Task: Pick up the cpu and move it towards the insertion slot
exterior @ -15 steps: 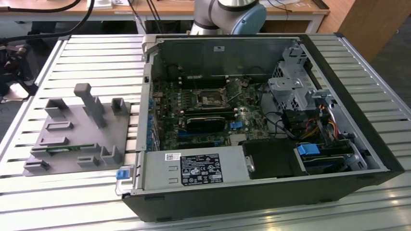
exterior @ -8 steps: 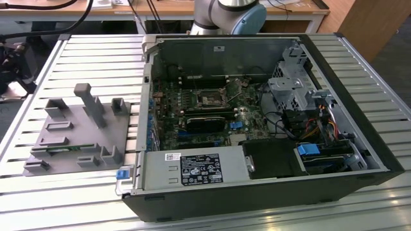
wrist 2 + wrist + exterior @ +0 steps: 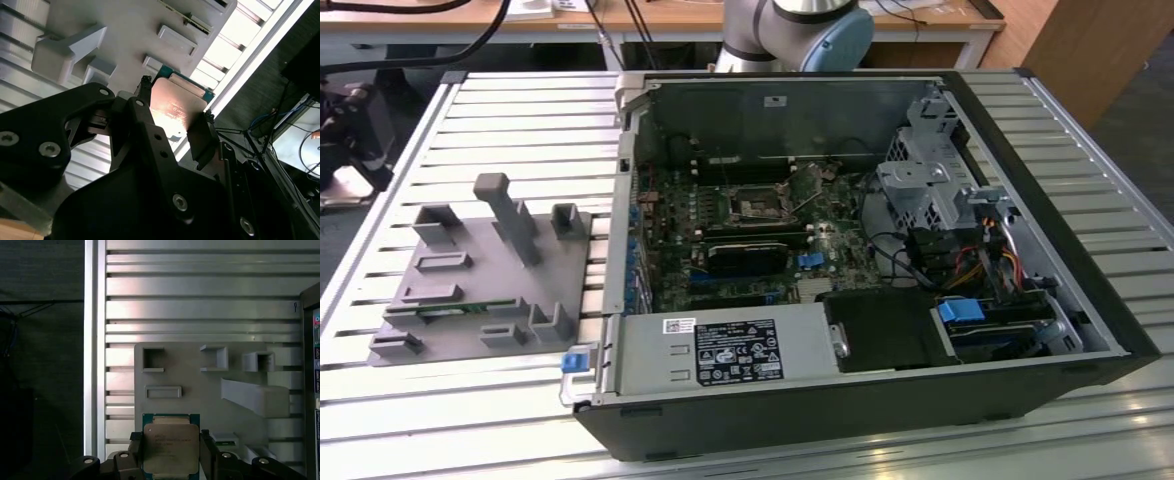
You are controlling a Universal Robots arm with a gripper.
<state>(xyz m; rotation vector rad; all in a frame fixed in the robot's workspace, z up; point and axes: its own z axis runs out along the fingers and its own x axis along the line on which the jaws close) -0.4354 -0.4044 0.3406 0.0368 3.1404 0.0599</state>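
Observation:
The cpu [image 3: 170, 446], a flat square chip with a silvery top and a green rim, sits between my gripper's [image 3: 170, 454] two black fingers [image 3: 207, 450], which press on its opposite edges. In the second wrist view the cpu [image 3: 177, 106] is held the same way by the gripper [image 3: 175, 119], lifted off the grey plastic fixture [image 3: 125, 35] behind it. In the exterior view the fixture [image 3: 474, 275] lies at the left. The insertion slot [image 3: 758, 205], a square socket with a metal frame, lies on the motherboard inside the open computer case [image 3: 1067, 300].
The fixture [image 3: 190, 375] has several raised pockets and a tall wedge [image 3: 255, 397]. A thin green memory stick [image 3: 454, 311] lies in it. Everything rests on a slatted metal table [image 3: 520, 110]. The arm's base [image 3: 794, 25] stands behind the case. Cables and a drive cage [image 3: 927, 185] crowd the case's right side.

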